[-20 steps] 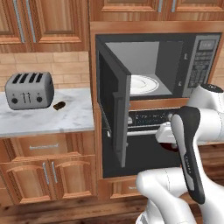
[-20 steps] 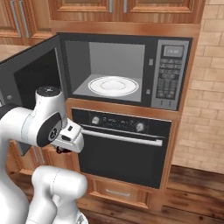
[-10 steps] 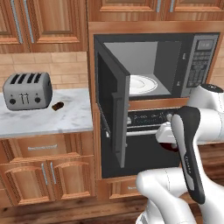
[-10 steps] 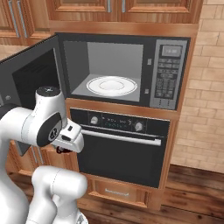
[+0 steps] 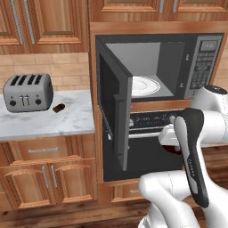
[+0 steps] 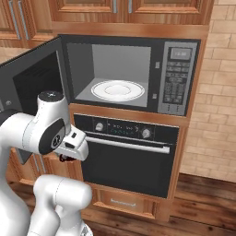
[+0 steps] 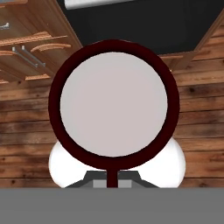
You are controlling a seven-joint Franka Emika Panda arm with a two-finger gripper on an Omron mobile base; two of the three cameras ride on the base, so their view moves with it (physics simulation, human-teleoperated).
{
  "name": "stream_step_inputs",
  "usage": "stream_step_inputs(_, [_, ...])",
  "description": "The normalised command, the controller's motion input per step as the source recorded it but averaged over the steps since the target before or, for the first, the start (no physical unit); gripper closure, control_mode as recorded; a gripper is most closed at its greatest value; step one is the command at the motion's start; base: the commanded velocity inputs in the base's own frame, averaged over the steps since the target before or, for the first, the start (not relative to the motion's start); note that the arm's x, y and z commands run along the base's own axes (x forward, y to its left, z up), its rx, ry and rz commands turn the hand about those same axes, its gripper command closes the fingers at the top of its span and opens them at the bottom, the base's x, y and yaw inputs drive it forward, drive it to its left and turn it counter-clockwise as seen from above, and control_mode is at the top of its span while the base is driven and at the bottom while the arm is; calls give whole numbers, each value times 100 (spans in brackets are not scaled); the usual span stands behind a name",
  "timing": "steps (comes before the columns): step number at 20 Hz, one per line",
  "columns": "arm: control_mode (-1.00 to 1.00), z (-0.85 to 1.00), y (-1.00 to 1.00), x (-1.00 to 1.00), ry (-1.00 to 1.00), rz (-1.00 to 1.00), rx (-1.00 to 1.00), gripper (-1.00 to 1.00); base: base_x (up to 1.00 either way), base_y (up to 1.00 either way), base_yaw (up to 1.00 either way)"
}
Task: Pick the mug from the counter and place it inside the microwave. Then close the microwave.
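claw low, gripping mug

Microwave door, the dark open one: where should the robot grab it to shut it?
Likely the free front edge of the dark microwave door, farthest from its left hinge, coming from its outer face, on the side of the white marble counter. It stands swung wide open, so that edge swings easiest.

Toaster on counter, left of open microwave; oven below it

White marble counter, grey toaster, small brown lump
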Motion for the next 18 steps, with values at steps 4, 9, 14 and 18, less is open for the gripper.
stream_step_inputs(4, [-100,0,0,0,-4,0,0,100,0,0,0])
stream_step_inputs(9, [-100,0,6,7,-7,0,0,100,0,0,0])
stream_step_inputs(14, [-100,3,0,32,-9,0,0,100,0,0,0])
stream_step_inputs(18, [-100,32,-8,74,-4,0,0,100,0,0,0])
